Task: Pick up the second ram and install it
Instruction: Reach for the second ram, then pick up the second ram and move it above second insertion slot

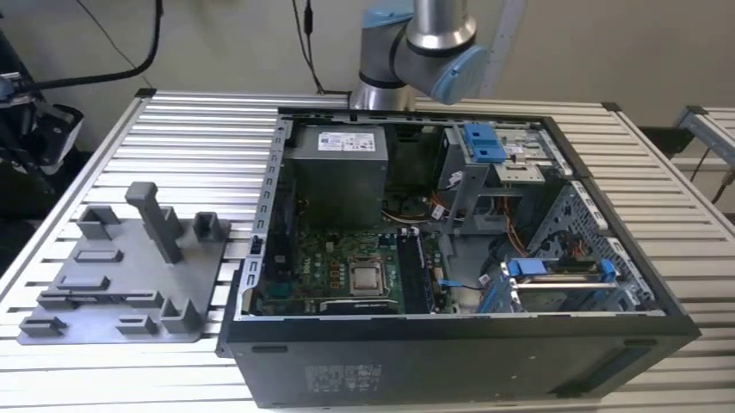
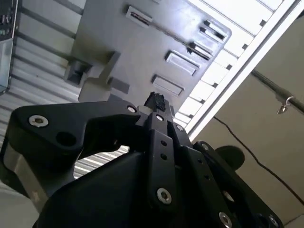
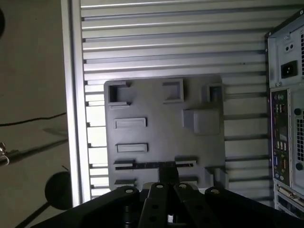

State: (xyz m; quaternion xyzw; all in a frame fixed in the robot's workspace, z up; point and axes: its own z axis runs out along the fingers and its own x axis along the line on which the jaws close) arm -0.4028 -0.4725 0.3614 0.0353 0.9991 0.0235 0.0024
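The end effector (image 3: pixel 167 175) hangs above the grey fixture plate (image 3: pixel 156 99), its fingers drawn together with nothing between them. Past its tips, the plate's long slot holds a thin dark strip, which I take to be the second ram (image 3: pixel 142 165) standing on edge; its chips and label cannot be made out. The fixture plate lies on the slatted surface (image 3: pixel 166 47), and the open computer case (image 1: pixel 460 258) stands just beside the plate.

To pick well, the fingers should be spread just wider than the board. They should be squared to the slot's long run and centred on the strip's middle. A straight descent, a grip on the flat faces and a vertical lift would keep the stick from binding in the plate.
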